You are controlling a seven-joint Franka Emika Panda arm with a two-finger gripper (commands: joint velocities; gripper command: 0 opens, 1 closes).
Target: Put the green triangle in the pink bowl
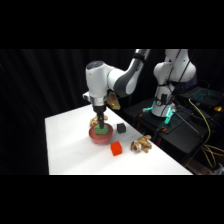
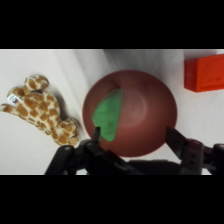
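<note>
The pink bowl point(image 1: 96, 135) stands near the middle of the white table, and it fills the centre of the wrist view point(image 2: 145, 115). The green triangle point(image 2: 109, 116) lies inside the bowl against its left wall; in the side view a bit of the green triangle point(image 1: 103, 129) shows above the rim. My gripper point(image 1: 101, 125) comes straight down over the bowl. In the wrist view the gripper point(image 2: 135, 137) is open, its fingers spread across the bowl's near rim. The left fingertip point(image 2: 95, 135) is right beside the triangle; nothing is held between the fingers.
A red cube point(image 1: 116, 148) point(image 2: 204, 74) sits just in front of the bowl, a black cube point(image 1: 120, 128) to its right. A spotted giraffe toy point(image 2: 42, 111) lies close beside the bowl; another tan toy point(image 1: 141, 145) lies farther right. Dark equipment and cables stand off the table's right edge.
</note>
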